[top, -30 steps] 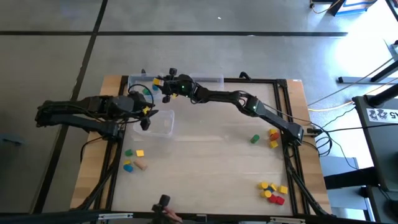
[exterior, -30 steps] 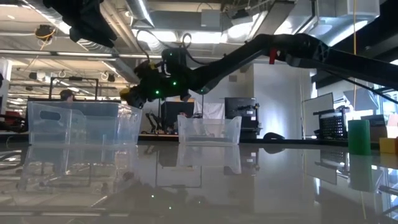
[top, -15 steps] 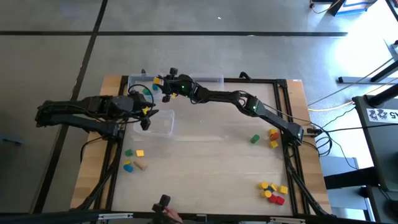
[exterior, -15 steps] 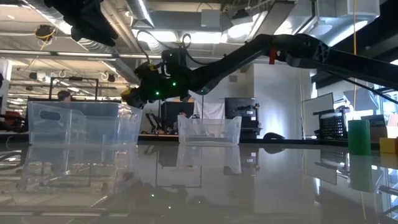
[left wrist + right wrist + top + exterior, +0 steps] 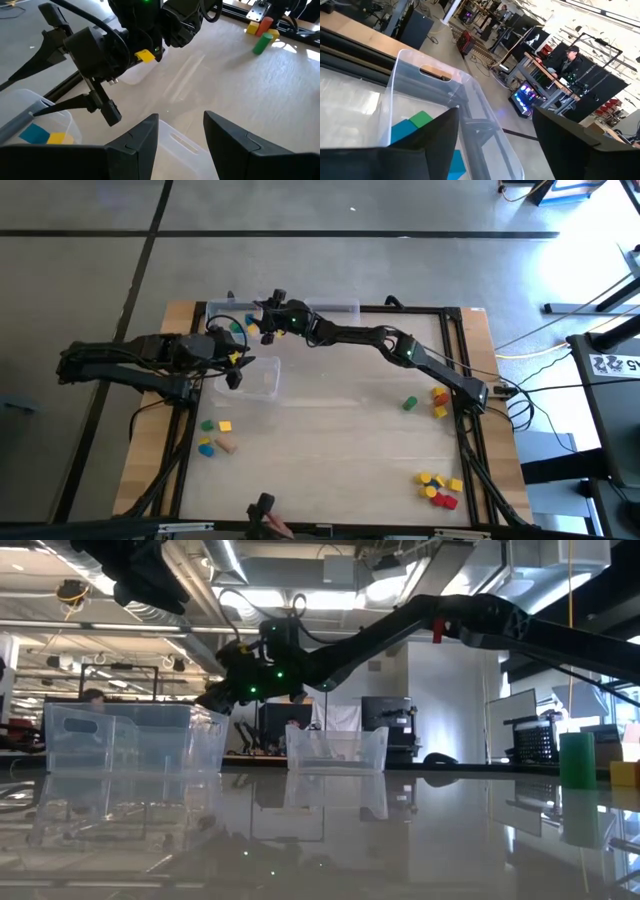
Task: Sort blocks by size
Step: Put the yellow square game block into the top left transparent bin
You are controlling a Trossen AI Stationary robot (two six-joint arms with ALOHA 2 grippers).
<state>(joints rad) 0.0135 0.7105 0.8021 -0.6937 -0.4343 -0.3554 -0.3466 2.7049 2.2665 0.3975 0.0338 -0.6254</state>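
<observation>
My right gripper (image 5: pixel 258 318) reaches across the table and hangs open over the far clear bin (image 5: pixel 330 308); nothing is between its fingers (image 5: pixel 497 125). A yellow block (image 5: pixel 145 56) shows close under it in the left wrist view. A green block (image 5: pixel 421 119) and a blue one (image 5: pixel 402 132) lie on this bin's floor. My left gripper (image 5: pixel 180 135) stands open and empty above the near clear bin (image 5: pixel 262 383), at the table's left. More blocks lie loose on the table.
Several loose blocks (image 5: pixel 215 437) lie near the left edge. A green one (image 5: pixel 409 403), two yellow ones and a red one (image 5: pixel 440 402) lie at the right. A yellow and red cluster (image 5: pixel 438 487) lies near the front right. The table's middle (image 5: pixel 330 440) is bare. People sit beyond the table.
My right gripper has opened over the far bin and let go of the yellow block. The block showed at its fingertips before and is gone from there now. Neither arm has moved.
</observation>
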